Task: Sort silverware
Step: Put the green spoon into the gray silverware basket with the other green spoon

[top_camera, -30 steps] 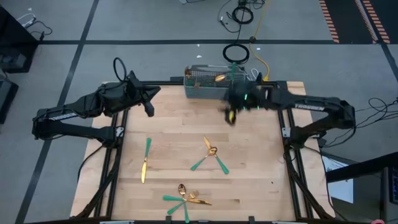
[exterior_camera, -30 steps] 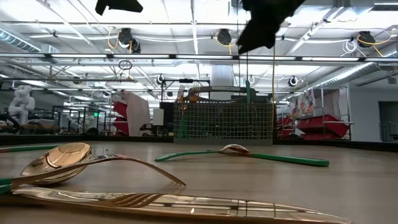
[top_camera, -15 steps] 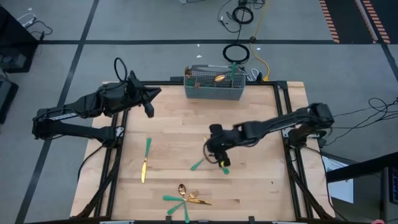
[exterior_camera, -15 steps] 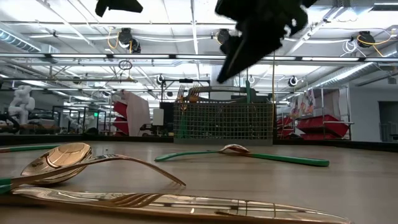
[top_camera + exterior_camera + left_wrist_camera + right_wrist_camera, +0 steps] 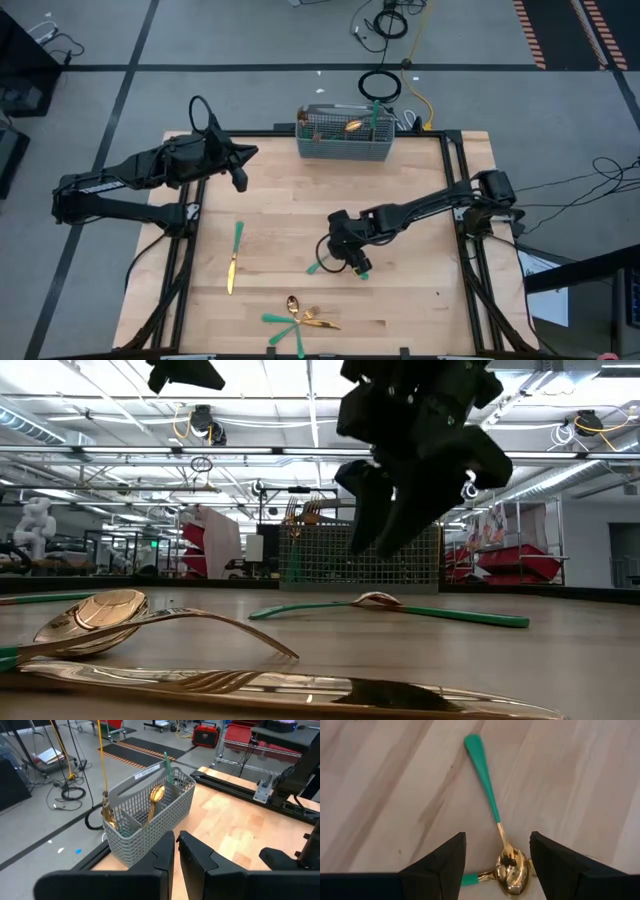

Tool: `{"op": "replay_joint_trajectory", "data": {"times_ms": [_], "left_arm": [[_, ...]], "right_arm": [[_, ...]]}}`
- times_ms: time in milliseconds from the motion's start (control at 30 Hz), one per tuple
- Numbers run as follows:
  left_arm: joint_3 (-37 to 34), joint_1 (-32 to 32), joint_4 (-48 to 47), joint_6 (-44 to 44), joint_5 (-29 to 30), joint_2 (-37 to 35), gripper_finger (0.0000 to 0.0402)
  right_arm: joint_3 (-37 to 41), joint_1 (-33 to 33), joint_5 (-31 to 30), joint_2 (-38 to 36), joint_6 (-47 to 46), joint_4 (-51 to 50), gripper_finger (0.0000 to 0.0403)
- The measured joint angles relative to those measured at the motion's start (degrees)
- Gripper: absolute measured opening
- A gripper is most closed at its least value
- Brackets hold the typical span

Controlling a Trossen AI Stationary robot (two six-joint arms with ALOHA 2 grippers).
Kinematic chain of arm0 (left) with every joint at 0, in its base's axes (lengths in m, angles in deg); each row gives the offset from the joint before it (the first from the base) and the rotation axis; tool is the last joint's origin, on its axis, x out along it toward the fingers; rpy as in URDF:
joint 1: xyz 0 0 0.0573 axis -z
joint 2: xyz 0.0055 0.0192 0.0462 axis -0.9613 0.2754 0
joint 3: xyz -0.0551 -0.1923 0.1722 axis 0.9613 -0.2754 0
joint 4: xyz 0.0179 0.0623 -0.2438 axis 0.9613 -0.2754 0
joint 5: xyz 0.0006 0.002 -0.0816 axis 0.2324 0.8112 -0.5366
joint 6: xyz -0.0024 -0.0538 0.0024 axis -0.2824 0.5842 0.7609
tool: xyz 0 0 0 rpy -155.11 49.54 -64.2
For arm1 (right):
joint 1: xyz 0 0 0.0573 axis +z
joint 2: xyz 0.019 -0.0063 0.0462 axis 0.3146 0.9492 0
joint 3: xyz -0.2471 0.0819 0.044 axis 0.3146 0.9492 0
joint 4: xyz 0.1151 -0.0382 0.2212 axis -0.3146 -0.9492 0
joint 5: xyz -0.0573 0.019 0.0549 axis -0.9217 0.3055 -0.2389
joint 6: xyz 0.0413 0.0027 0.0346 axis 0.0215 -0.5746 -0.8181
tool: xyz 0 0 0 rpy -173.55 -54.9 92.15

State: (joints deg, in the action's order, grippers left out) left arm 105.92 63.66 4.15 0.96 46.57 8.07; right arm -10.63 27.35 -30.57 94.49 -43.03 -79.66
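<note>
The right claw hides the crossed spoon's bowl from above.

Your right gripper hangs low mid-table, fingers spread wide; your left gripper waits raised, fingers pinched together.

The right gripper hangs above the table, fingers spread with nothing between them. Behind it stands a wire caddy with forks sticking up. A spoon with a green handle lies on the table below the gripper. Nearest the camera a spoon, a fork and what may be a knife overlap. The left gripper shows at the top edge.
</note>
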Motion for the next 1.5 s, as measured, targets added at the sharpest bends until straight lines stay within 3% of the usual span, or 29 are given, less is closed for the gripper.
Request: {"op": "replay_joint_trajectory", "data": {"times_ms": [400, 500, 700, 833, 1133, 1333, 1500], "left_arm": [[0.0, -0.01, -0.07, -0.09, 0.09, 0.0, 0.0034], [0.0, 0.0, -0.17, -0.09, 0.09, 0.0, 0.0034], [0.0, 0.0, -0.57, -0.27, 0.15, 0.0, 0.0034], [0.0, 0.0, -0.64, -0.49, 0.22, 0.0, 0.0034], [0.0, 0.0, -0.7, -0.24, 0.31, 0.0, 0.0034], [0.0, 0.0, -0.72, -0.24, 0.31, 0.0, 0.0034], [0.0, 0.0, -0.74, -0.24, 0.31, -0.02, 0.0034]], "right_arm": [[-0.04, -1.47, -1.16, 7.18, 0.96, 2.25, 0.0204], [-0.27, -1.43, -4.08, 8.11, -0.93, 1.37, 0.017], [-0.25, -1.24, -7.81, 7.29, -3.44, -0.58, 0.0019], [-2.52, -0.46, -13.22, 7.26, -6.41, -5.04, 0.0005], [-19.26, 0.05, -21.2, 7.17, -3.49, -19.23, 0.0], [-31.56, -1.09, -39.13, 7.05, 4.61, -39.77, 0.0], [-36.46, -4.96, -58.57, 7.04, 28.31, -49.79, 0.0]]}}
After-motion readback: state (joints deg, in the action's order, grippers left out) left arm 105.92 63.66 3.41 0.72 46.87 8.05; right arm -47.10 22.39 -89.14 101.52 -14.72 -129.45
